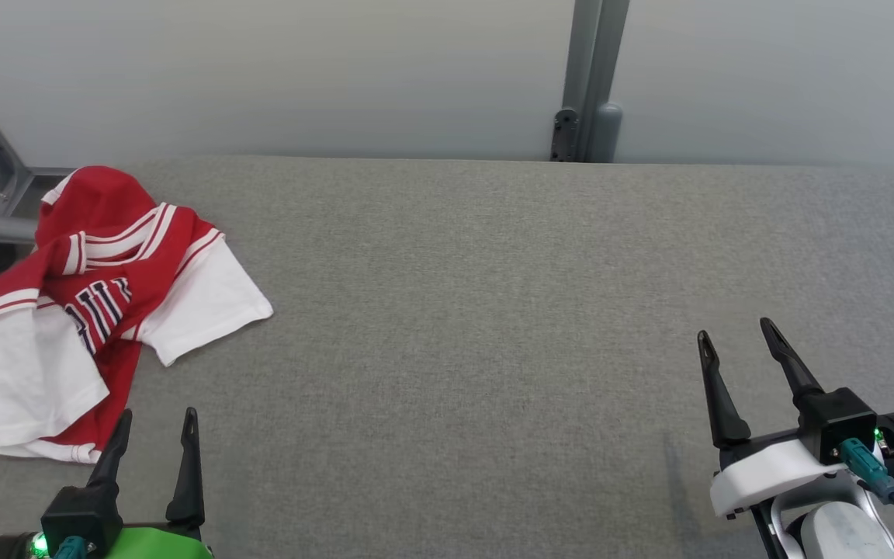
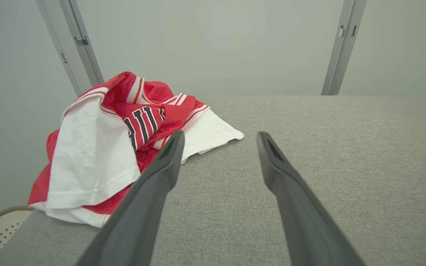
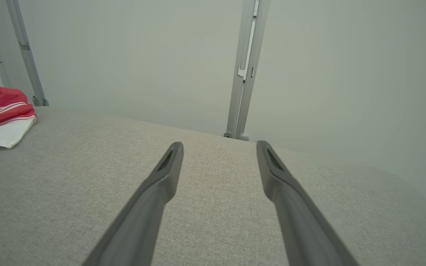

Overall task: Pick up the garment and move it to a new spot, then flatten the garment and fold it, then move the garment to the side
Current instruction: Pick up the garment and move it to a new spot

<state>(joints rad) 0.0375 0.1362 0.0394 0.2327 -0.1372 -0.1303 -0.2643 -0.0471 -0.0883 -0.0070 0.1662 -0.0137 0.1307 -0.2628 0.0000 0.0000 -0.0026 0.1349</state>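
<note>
a lab test cell: grey padded table [image 1: 493, 310], plain partition panels [image 1: 338, 70], metal posts [image 1: 590, 78].

Crumpled garment [image 1: 98, 310] (red, white) far left

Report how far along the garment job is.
Done: nothing yet; the crumpled red-and-white jersey garment lies heaped at the left edge of the grey fabric-covered table. In hand: nothing; the left gripper is open close by it, and the right gripper is open over bare table. Left: picking up, moving, flattening, folding, setting aside.
</note>
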